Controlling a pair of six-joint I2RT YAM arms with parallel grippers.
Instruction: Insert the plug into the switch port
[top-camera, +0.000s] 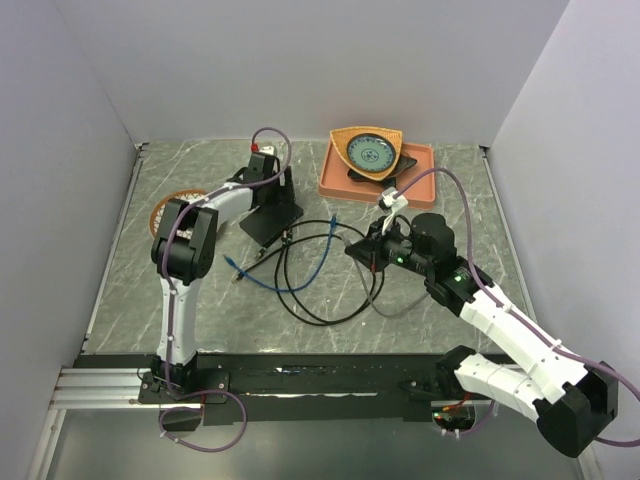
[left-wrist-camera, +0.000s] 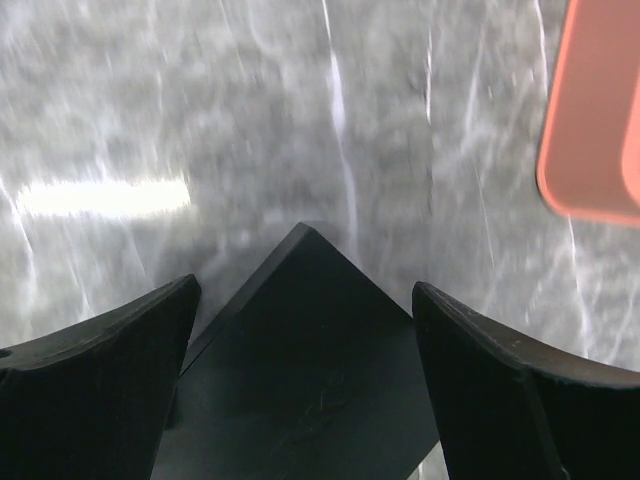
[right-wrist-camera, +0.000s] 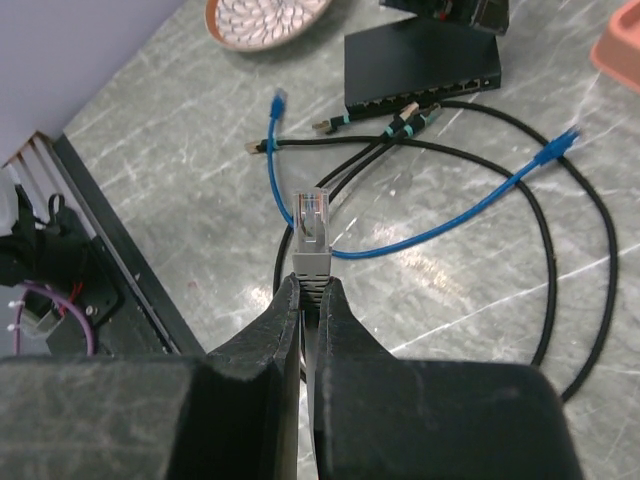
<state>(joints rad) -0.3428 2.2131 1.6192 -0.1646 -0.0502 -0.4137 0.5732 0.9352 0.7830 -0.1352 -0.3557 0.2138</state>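
So right gripper (right-wrist-camera: 310, 300) has the plug (right-wrist-camera: 312, 225) clamped, left gripper (left-wrist-camera: 305, 295) gapes open over the switch (right-wrist-camera: 420, 55). Next: line it up with a port (right-wrist-camera: 425, 95).

Soft, even light is falling from overhead on the marbled table (top-camera: 230, 320), and the top view is rendering it sharply, with shadows showing only faintly. In the left wrist view the stone is smearing with blur, a bright bar of glare (left-wrist-camera: 105, 197) is glowing near the left edge, and the left gripper (left-wrist-camera: 305, 290) and the black box (left-wrist-camera: 300, 390) are reading as dark, nearly featureless shapes. In the right wrist view the plug (right-wrist-camera: 312, 235) is showing crisply, while the right gripper (right-wrist-camera: 312, 288) is going soft toward the bottom edge and pale reflections are streaking the stone.
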